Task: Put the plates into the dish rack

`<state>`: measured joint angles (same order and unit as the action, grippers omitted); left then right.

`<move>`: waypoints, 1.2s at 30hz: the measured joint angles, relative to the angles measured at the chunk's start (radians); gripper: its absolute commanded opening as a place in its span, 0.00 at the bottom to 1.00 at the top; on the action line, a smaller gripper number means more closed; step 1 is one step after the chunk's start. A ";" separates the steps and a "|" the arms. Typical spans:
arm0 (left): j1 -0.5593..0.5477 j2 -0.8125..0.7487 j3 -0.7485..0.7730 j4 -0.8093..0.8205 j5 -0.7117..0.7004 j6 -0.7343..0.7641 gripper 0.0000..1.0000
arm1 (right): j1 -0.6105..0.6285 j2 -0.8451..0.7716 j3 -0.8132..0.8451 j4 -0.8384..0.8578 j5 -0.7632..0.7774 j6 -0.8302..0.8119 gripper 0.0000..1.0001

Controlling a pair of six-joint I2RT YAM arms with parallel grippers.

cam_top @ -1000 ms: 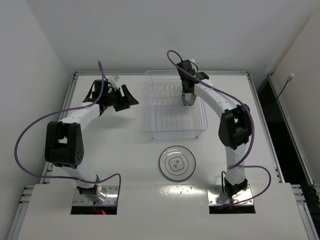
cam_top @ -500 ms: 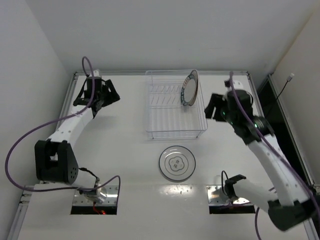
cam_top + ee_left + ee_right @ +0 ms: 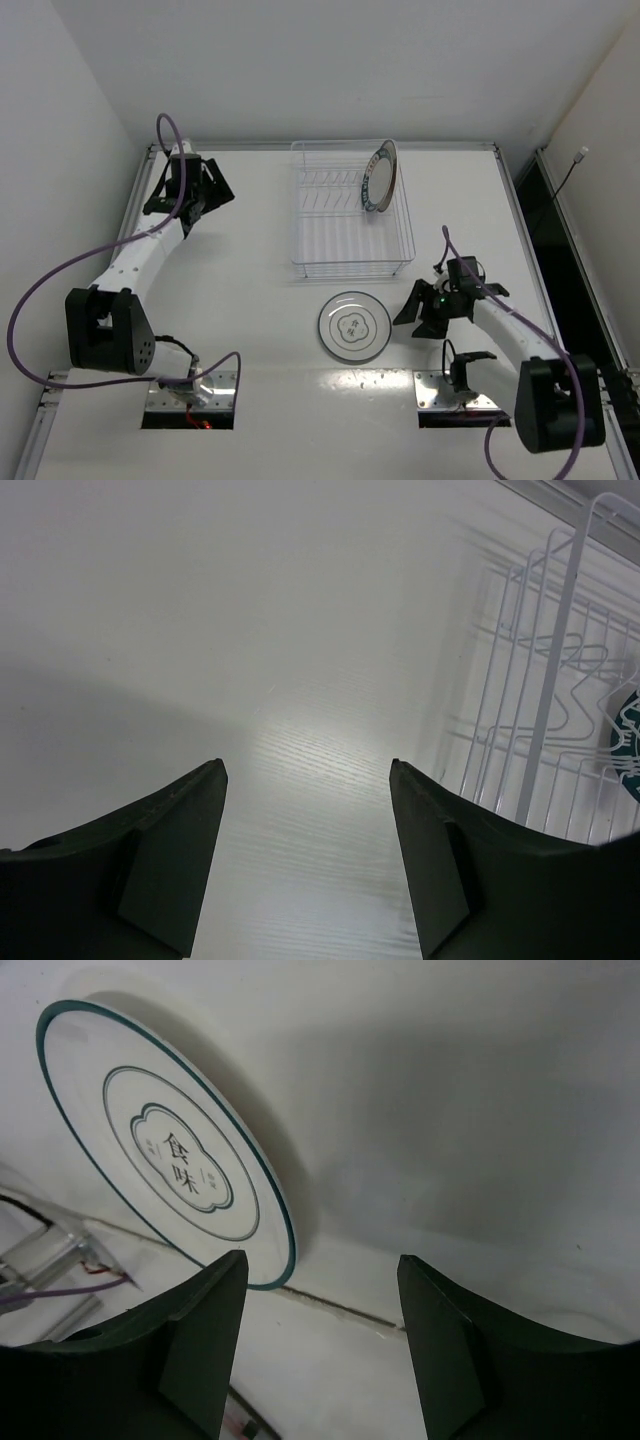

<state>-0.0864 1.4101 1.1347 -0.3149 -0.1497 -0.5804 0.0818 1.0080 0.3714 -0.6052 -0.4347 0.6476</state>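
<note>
A white worktop (image 3: 240,280) seen from above, with two robot arms mounted at its near edge. A clear white wire dish rack (image 3: 350,215) sits at the middle of the far edge. One plate with a dark blue patterned rim (image 3: 379,176) stands on edge in the rack, at its far right end, leaning a little among the wire dividers.

A second plate, white with a dark flower outline at its centre (image 3: 353,326), lies flat on the worktop near the middle of the near edge, well apart from the rack. The right gripper (image 3: 418,318) is low just beside this plate's right side. Its jaws are spread wide and hold nothing, and the wrist view shows the plate's rim just ahead of the fingers.

The left gripper (image 3: 212,200) is near the far-left corner, facing the rack. Its jaws are also wide open and empty.

A third plate stands in the rack right behind the patterned one. As a judgement, two plates are loaded, and the flower plate has yet to be picked up and slotted in.
</note>
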 measured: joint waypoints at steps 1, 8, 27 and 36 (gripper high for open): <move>0.000 0.002 0.000 -0.005 0.000 0.000 0.63 | -0.013 0.031 -0.011 0.032 -0.032 0.001 0.58; 0.000 0.002 0.001 -0.018 0.000 0.001 0.63 | -0.053 0.269 -0.035 0.202 -0.193 0.004 0.58; 0.000 0.011 0.014 -0.036 0.003 0.015 0.63 | 0.052 0.502 0.031 0.341 -0.326 -0.047 0.00; 0.000 0.011 0.014 -0.043 -0.010 0.016 0.63 | 0.099 0.325 0.076 0.154 -0.250 -0.089 0.00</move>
<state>-0.0864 1.4212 1.1492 -0.3576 -0.1596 -0.5644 0.1810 1.3327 0.4469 -0.4511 -0.6846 0.5591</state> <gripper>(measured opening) 0.632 0.021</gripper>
